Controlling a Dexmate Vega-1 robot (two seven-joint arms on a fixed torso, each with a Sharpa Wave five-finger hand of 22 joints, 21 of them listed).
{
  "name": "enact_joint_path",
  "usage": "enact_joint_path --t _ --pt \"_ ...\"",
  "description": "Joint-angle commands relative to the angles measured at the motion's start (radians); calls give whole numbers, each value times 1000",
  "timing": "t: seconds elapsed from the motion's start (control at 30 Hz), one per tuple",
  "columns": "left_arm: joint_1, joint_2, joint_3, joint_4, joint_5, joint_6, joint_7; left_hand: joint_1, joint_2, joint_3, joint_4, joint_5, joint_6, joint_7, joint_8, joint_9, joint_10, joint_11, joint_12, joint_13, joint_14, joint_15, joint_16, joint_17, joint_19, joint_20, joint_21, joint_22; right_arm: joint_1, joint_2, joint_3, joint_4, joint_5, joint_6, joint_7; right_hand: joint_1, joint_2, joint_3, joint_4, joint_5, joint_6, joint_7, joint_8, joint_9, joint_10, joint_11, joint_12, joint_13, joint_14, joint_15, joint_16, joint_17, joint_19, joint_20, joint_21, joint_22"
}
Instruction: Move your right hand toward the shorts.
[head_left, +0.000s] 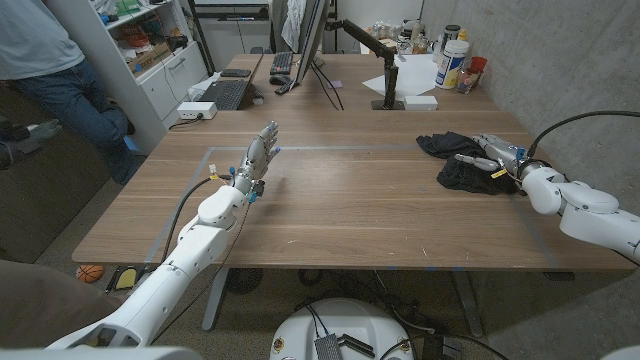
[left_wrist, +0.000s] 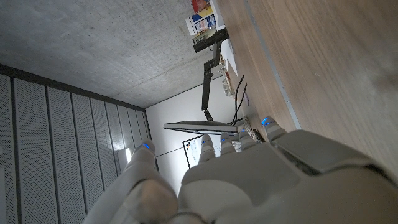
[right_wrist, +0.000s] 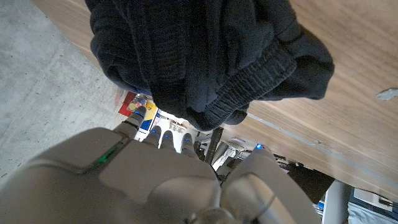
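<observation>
- Reaching over the far right part of the wooden table (head_left: 340, 215), my right hand (head_left: 492, 153) sits at the dark shorts (head_left: 462, 163), which lie crumpled near the right edge, beside the concrete wall.
- From the head view my right fingers lie over the right side of the shorts; whether they grip the cloth or just rest on it I cannot tell from there.
- Up close, the right wrist view gives what the head view cannot: the shorts (right_wrist: 205, 56) are a ribbed knit with a thick rolled hem bunched just past my fingertips (right_wrist: 163, 138). My right hand (right_wrist: 168, 180) shows from the palm side, open, with no hold on the cloth.
- My left hand (head_left: 258, 160) is on the left half of the table, well apart from the shorts, fingers straight and apart, holding nothing.
- The left wrist view shows the palm side of that left hand (left_wrist: 249, 180) with fingers reaching toward the far end of the table, where a monitor arm (left_wrist: 208, 87) stands; the shorts are not something I can place from it.
- The head view takes in the far clutter: a keyboard (head_left: 225, 94), a monitor (head_left: 315, 35), a white bottle (head_left: 452, 62), and a person (head_left: 55, 70) at the far left by a shelf.
</observation>
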Motion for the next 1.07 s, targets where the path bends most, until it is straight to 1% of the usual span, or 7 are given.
enact_joint_path --t 0.03,0.6,0.7,0.83,1.07 --pt "5 3 1 -4 -1 -1 1 3 10 4 -5 4 -1 0 2 3 -7 -5 7 2 -59 4 5 4 -4 -3 5 4 5 6 -6 12 -2 -4 4 -1 8 1 0 1 -5 -1 3 4 -12 0 5 4 -82 -4 3 1 -1 4 -1 3" --pt "18 4 -6 -9 -5 -12 3 2 11 3 -6 4 2 3 3 3 -9 -2 7 2 -60 5 5 4 -4 -3 5 4 2 1 -13 1 -13 -25 12 1 10 1 -2 1 -5 -3 4 4 -12 -1 5 4 -83 -5 3 1 -4 4 -2 3" --pt "20 6 -6 -12 -6 -11 2 1 12 2 -7 4 33 14 14 3 -8 -1 8 2 -60 4 6 4 -4 -3 5 4 4 2 -16 0 -17 -28 16 1 11 1 -2 1 -6 -3 4 4 -11 -1 5 4 -83 -4 3 1 -4 5 -2 3" --pt "23 7 -4 -15 -3 -14 4 1 12 1 -7 4 40 18 16 3 -9 -2 8 2 -60 4 6 4 -4 -3 5 4 4 3 -17 1 -15 -29 18 1 11 1 -2 1 -5 -2 4 4 -11 0 5 4 -83 -4 3 1 -4 5 -2 3" --pt "30 13 -9 -27 -4 -16 11 0 12 1 -7 4 34 15 12 3 -10 -3 8 2 -61 4 6 4 -4 -2 6 4 -5 2 -13 2 -10 -31 7 2 12 1 -3 1 -6 -3 4 4 -11 0 5 4 -82 -2 4 1 -4 7 -1 3"
